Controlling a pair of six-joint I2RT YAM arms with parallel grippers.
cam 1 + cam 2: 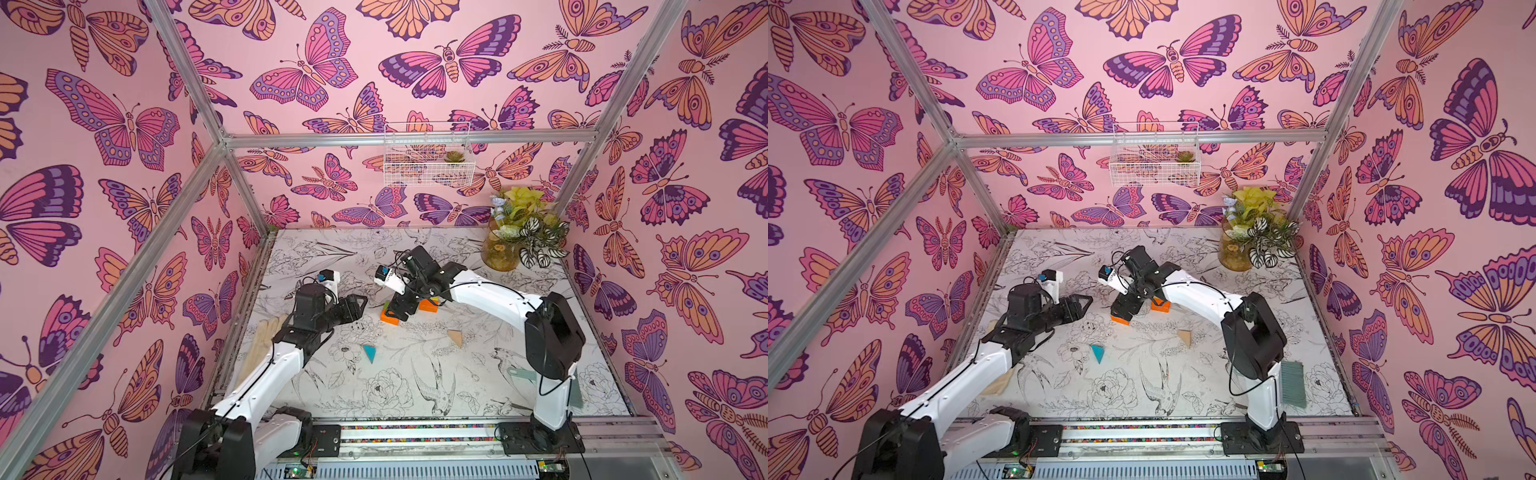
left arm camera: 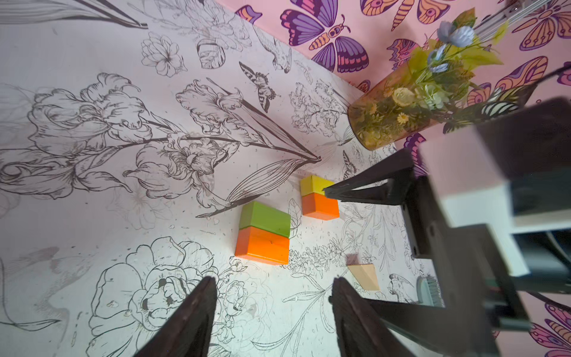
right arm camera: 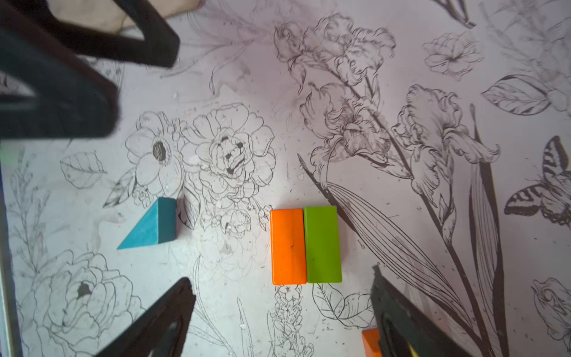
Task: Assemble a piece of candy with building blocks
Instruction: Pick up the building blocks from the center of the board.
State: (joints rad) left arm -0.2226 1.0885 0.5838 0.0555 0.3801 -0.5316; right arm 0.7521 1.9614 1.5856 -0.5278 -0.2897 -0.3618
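In the left wrist view two pairs of blocks lie apart on the table. A green brick point(image 2: 265, 218) lies flush against an orange brick point(image 2: 262, 245), and a yellow brick point(image 2: 313, 184) against a second orange brick point(image 2: 319, 206). The tan triangle point(image 1: 456, 337) and teal triangle point(image 1: 369, 353) lie separately nearer the front. My right gripper point(image 3: 280, 278) hangs open just above the green-orange pair point(image 3: 323, 244), holding nothing. My left gripper point(image 2: 273, 279) point(image 1: 359, 305) is open and empty, left of the bricks. In both top views the right arm hides most of the bricks.
A glass vase of plants point(image 1: 498, 253) stands at the back right corner. A wire basket point(image 1: 428, 160) hangs on the back wall. A teal brush point(image 1: 1292, 384) lies front right, and pale wooden pieces point(image 1: 266, 332) lie by the left edge under the left arm.
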